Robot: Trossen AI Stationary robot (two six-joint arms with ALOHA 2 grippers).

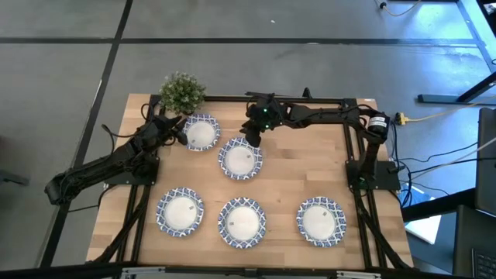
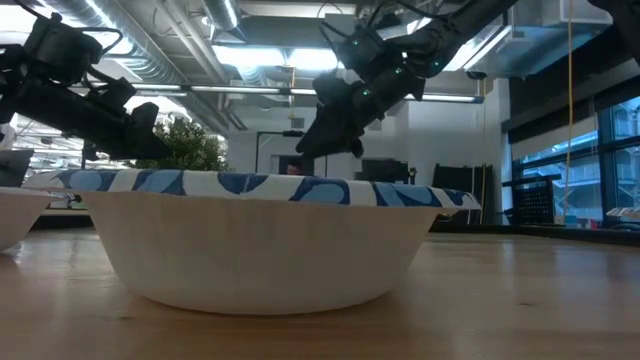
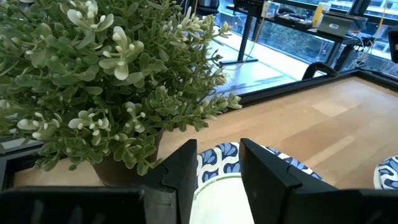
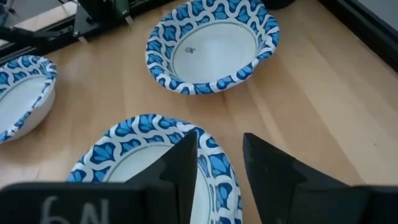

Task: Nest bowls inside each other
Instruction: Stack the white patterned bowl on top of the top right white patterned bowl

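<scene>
Several blue-and-white rimmed bowls sit on their bases on the wooden table. My left gripper (image 1: pixel 180 132) (image 3: pixel 217 177) is open over the left rim of the far-left bowl (image 1: pixel 201 132) (image 3: pixel 219 155), beside the potted plant, with that rim showing between its fingers. My right gripper (image 1: pixel 253 136) (image 4: pixel 219 168) is open over the far rim of the middle bowl (image 1: pixel 241 159) (image 4: pixel 140 155), one finger on each side of the rim. In the low view both grippers hang above the bowls (image 2: pixel 325 130).
Three more bowls stand in a row near the near edge (image 1: pixel 180 211), (image 1: pixel 242 222), (image 1: pixel 321 221); the middle one fills the low view (image 2: pixel 270 240). A green potted plant (image 1: pixel 183 92) (image 3: pixel 106 81) stands at the far-left corner. Black frame rails border the table.
</scene>
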